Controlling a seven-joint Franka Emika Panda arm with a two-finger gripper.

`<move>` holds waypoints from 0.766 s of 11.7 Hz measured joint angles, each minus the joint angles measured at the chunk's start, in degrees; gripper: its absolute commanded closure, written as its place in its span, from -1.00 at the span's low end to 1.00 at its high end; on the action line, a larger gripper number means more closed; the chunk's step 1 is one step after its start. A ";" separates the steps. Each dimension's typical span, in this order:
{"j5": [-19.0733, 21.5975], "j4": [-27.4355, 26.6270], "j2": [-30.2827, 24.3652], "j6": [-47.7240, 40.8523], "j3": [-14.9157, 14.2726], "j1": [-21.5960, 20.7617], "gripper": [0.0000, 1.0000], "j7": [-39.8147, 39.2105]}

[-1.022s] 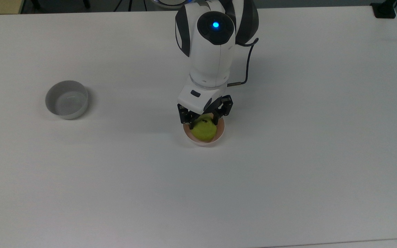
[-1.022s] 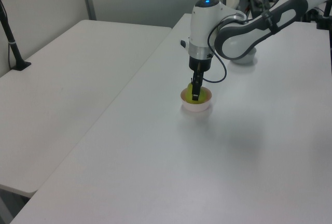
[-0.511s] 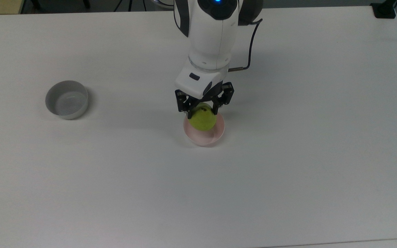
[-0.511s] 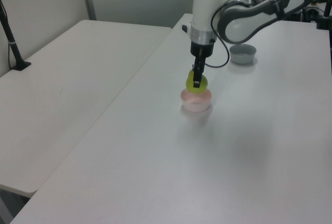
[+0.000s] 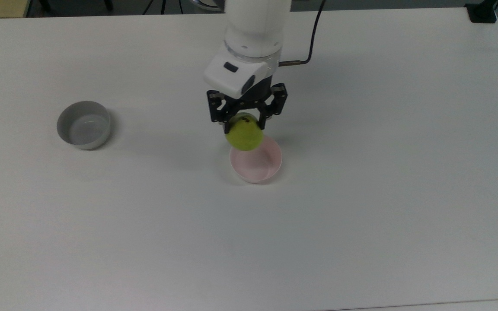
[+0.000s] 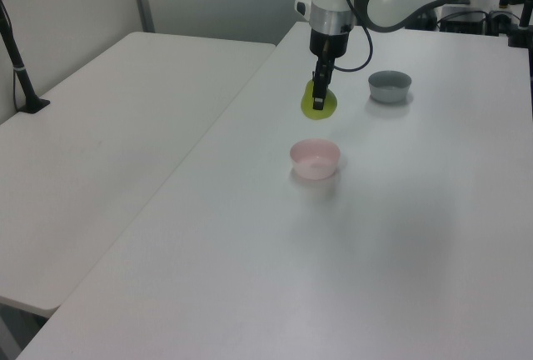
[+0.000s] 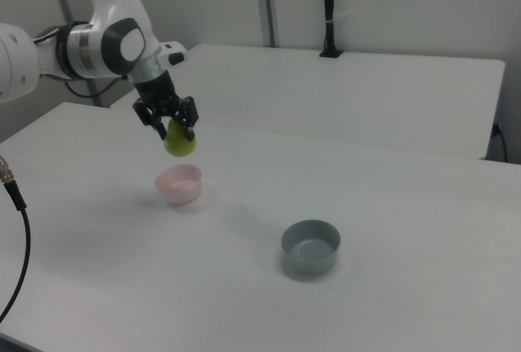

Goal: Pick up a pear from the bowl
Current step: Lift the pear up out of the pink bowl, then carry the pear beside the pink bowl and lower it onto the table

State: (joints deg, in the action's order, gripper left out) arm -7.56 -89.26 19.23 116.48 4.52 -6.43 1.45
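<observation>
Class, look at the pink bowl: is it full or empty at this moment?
Empty. The pink bowl shows a bare inside, while the pear hangs above it in the gripper.

Pear above bowl; other bowl well apart, top view's left

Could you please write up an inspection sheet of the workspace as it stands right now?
Surface: white table, bare apart from two bowls.
Job's things: pear lifted clear above the pink bowl; the bowl is empty and upright.
Clutter: grey bowl, empty, toward the top view's left, well apart from the pink bowl.
Grippers: claw pointing down, shut on the pear near its stem end.
Cables: black cable running from the wrist up along the arm; another cable at the right view's left edge.
Surroundings: second white table beside the first; black post standing on it; partition walls behind.
</observation>
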 measured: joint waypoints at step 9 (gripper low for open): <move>-0.05 0.02 3.22 8.07 -4.98 10.05 0.13 -8.05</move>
State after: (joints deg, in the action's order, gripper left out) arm -7.61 -89.24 22.45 124.54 -0.45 3.62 -6.60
